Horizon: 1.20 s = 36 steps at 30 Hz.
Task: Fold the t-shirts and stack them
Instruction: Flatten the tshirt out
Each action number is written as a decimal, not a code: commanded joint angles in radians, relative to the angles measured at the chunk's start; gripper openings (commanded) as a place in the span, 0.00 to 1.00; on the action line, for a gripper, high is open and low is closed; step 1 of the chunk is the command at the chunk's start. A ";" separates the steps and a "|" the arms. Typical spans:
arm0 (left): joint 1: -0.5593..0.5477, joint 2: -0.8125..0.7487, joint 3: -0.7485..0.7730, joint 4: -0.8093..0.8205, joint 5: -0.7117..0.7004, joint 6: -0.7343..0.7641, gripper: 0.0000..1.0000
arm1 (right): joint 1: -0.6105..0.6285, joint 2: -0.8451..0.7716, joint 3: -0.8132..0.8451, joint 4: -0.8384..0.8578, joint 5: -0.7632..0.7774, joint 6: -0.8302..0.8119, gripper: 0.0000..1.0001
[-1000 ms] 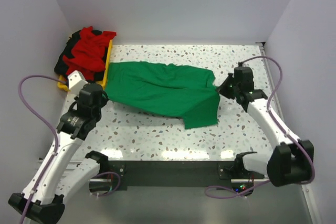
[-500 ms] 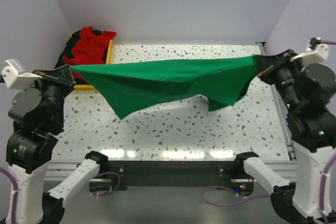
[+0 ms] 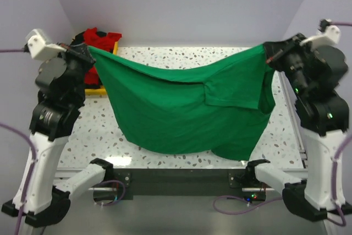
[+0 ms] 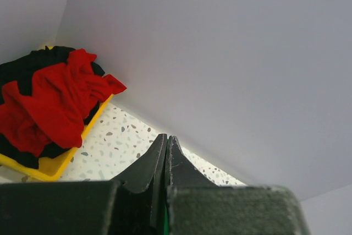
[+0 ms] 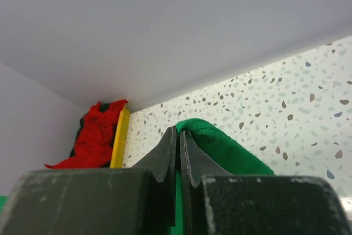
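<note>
A green t-shirt [image 3: 181, 108] hangs spread in the air between my two raised arms, its lower edge over the table's front. My left gripper [image 3: 87, 49] is shut on its upper left corner; only a green sliver shows between the jaws in the left wrist view [image 4: 163, 221]. My right gripper [image 3: 267, 52] is shut on the upper right corner, where green cloth [image 5: 225, 147] drapes over one finger. A red shirt [image 3: 98, 39] lies crumpled on dark clothes in a yellow tray [image 3: 94, 89] at the back left. The red shirt also shows in the left wrist view [image 4: 49, 105] and the right wrist view [image 5: 94, 136].
The speckled table [image 3: 165, 53] is walled by pale panels at the back and both sides. The yellow tray [image 4: 47, 168] sits in the back left corner. The hanging shirt hides most of the table's middle.
Both arms have lifted the green shirt from lying on the table to hanging high. It has opened out and now drapes much lower than half a second ago.
</note>
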 commanded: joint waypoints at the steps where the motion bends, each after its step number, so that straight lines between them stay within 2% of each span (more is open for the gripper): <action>1: 0.013 0.129 0.016 0.210 -0.007 0.074 0.00 | -0.003 0.162 -0.028 0.192 -0.032 0.010 0.00; 3: 0.031 0.242 0.060 0.281 0.013 0.092 0.00 | -0.003 0.229 0.032 0.222 -0.034 0.009 0.00; 5: 0.099 0.365 0.164 0.308 0.095 0.083 0.00 | -0.006 0.339 0.096 0.251 -0.035 0.006 0.00; 7: 0.161 0.443 0.296 0.304 0.169 0.057 0.00 | -0.009 0.446 0.222 0.250 -0.047 0.007 0.00; 10: 0.198 0.580 0.475 0.256 0.188 0.068 0.00 | -0.018 0.554 0.406 0.219 -0.057 0.012 0.00; 12: 0.218 0.591 0.522 0.255 0.194 0.081 0.00 | -0.023 0.574 0.492 0.202 -0.057 0.013 0.00; 15: 0.232 0.545 0.484 0.270 0.204 0.083 0.00 | -0.032 0.534 0.447 0.202 -0.055 0.009 0.00; 17: 0.235 0.472 0.366 0.301 0.206 0.085 0.00 | -0.037 0.466 0.373 0.214 -0.054 0.003 0.00; 20: 0.237 0.364 0.150 0.321 0.215 0.060 0.00 | -0.045 0.366 0.098 0.236 -0.054 -0.004 0.00; 22: 0.237 0.303 -0.023 0.322 0.241 0.025 0.00 | -0.054 0.327 -0.027 0.251 -0.070 -0.001 0.00; 23: 0.237 0.288 -0.083 0.325 0.255 -0.003 0.00 | -0.058 0.315 -0.147 0.256 -0.086 0.004 0.00; 28: 0.235 0.263 -0.485 0.360 0.397 -0.096 0.00 | -0.086 0.287 -0.504 0.314 -0.087 0.015 0.02; 29: 0.235 0.275 -0.542 0.370 0.411 -0.118 0.00 | -0.094 0.302 -0.599 0.334 -0.093 0.015 0.12; 30: 0.235 0.290 -0.644 0.380 0.427 -0.159 0.00 | -0.104 0.322 -0.635 0.352 -0.104 0.015 0.19; 32: 0.235 0.356 -0.720 0.400 0.454 -0.188 0.00 | -0.127 0.413 -0.672 0.369 -0.147 0.001 0.32; 33: 0.235 0.381 -0.769 0.402 0.465 -0.214 0.00 | -0.132 0.442 -0.685 0.368 -0.165 -0.007 0.44; 35: 0.235 0.436 -0.806 0.413 0.496 -0.233 0.00 | -0.134 0.488 -0.707 0.365 -0.199 -0.026 0.52; 36: 0.235 0.445 -0.834 0.416 0.503 -0.248 0.00 | -0.134 0.487 -0.722 0.368 -0.202 -0.028 0.60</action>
